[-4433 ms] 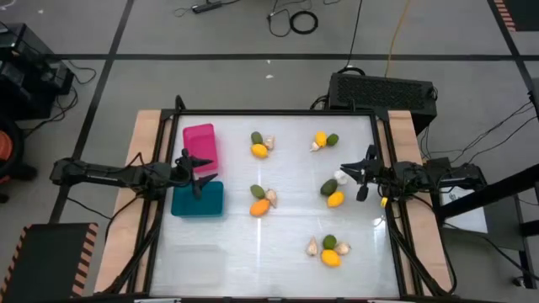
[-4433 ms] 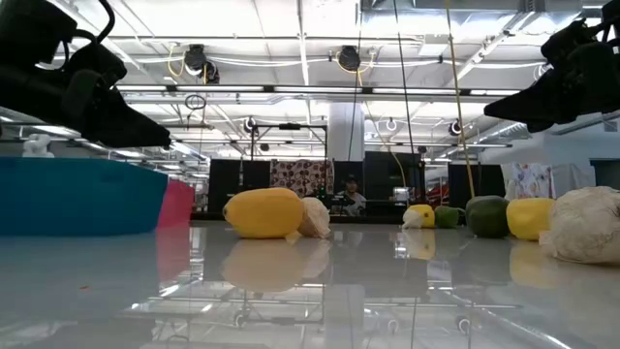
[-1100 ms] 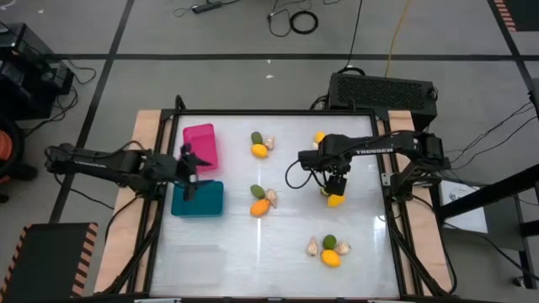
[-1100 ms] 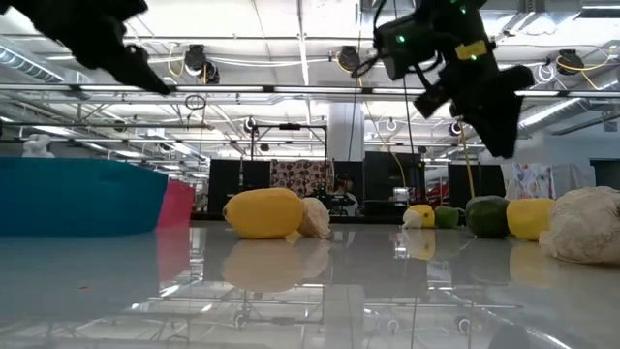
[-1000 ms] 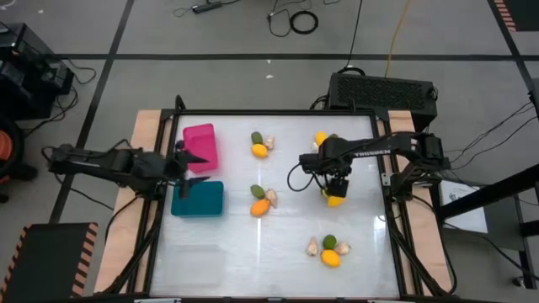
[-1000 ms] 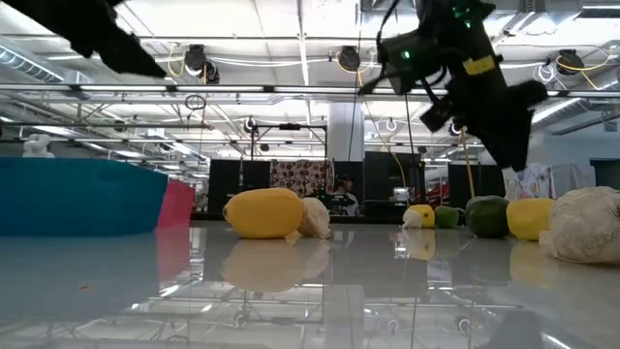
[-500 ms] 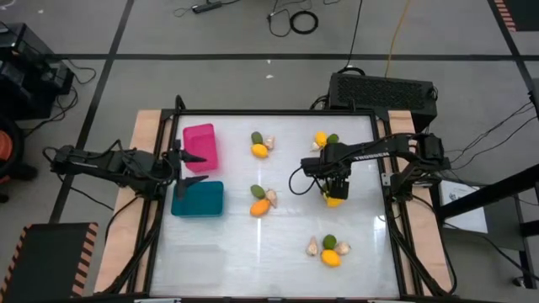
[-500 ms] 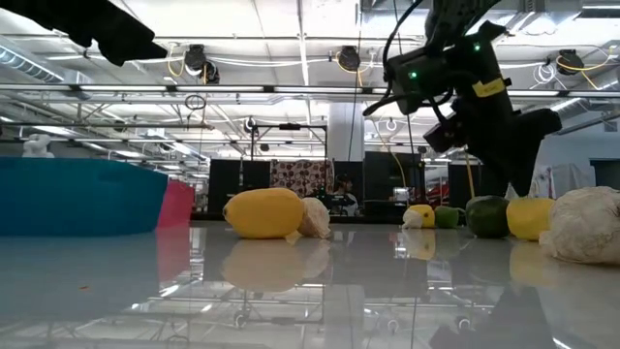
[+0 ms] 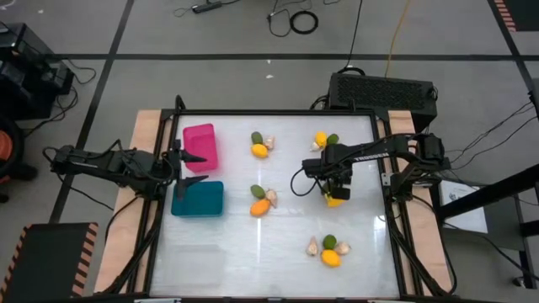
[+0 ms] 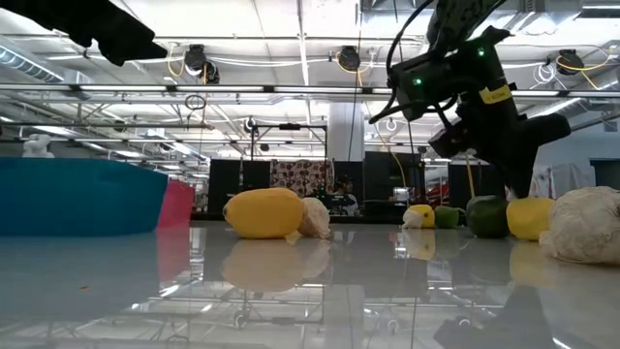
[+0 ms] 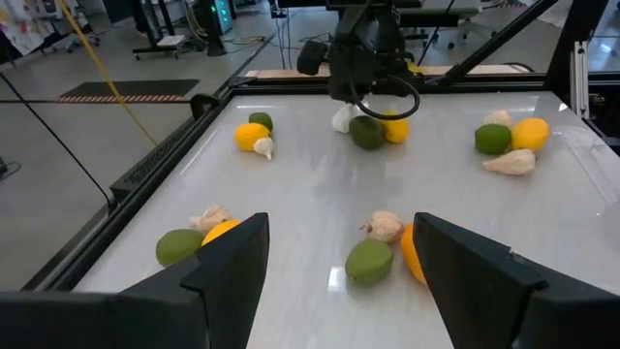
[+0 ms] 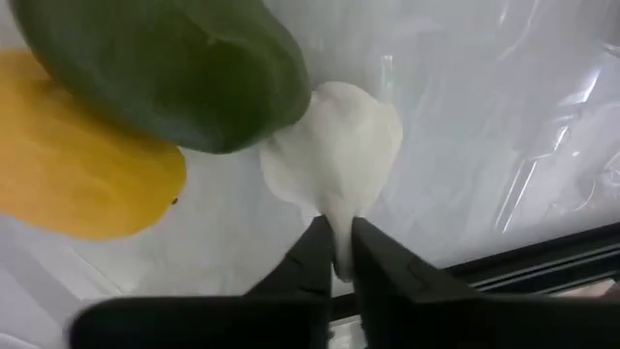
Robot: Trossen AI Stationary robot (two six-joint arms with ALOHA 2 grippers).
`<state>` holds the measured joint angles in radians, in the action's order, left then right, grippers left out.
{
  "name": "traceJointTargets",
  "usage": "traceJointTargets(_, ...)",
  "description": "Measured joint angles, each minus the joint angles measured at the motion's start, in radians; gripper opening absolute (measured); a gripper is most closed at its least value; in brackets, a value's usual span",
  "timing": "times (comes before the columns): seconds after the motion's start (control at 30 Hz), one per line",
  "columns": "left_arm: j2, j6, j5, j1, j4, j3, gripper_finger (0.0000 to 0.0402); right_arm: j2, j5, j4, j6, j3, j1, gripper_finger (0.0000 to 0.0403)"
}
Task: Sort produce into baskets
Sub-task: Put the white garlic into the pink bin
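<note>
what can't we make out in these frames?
- High view: the right claw covers the white bulb it is shut on; the arm hides it.
- High view: any contents of the teal bin are too small to tell.
- Low view: the teal bin's wall hides its inside, and most of the pink bin.
- Clear bin: not found in any view.

Bright, even overhead lighting from ceiling strip lights (image 10: 291,39); the glossy white table (image 10: 310,291) mirrors them as glare streaks. Right wrist close-up is soft, shadows faint.
</note>
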<state>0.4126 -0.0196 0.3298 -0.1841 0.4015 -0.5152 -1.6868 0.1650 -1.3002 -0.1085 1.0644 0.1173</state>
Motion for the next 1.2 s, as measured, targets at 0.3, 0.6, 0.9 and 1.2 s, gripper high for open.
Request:
traceJointTargets(0.3,0.000,0.001,0.001,0.000,0.000,0.000,0.0263,0.000,0.154,-0.217,-0.039,0.193,0.000,0.0004)
traceJointTargets(0.6,0.000,0.003,0.051,0.000,0.001,0.000,0.0263,0.002,0.342,0.129,-0.082,0.440,0.002,0.0002)
traceJointTargets(0.9,0.000,-0.080,0.348,0.001,0.012,0.000,0.0263,-0.160,0.241,1.210,0.153,0.403,0.002,0.0002)
traceJointTargets(1.2,0.004,-0.076,0.364,0.000,0.014,0.000,0.0263,-0.498,0.196,1.733,0.151,0.530,0.011,0.0002)
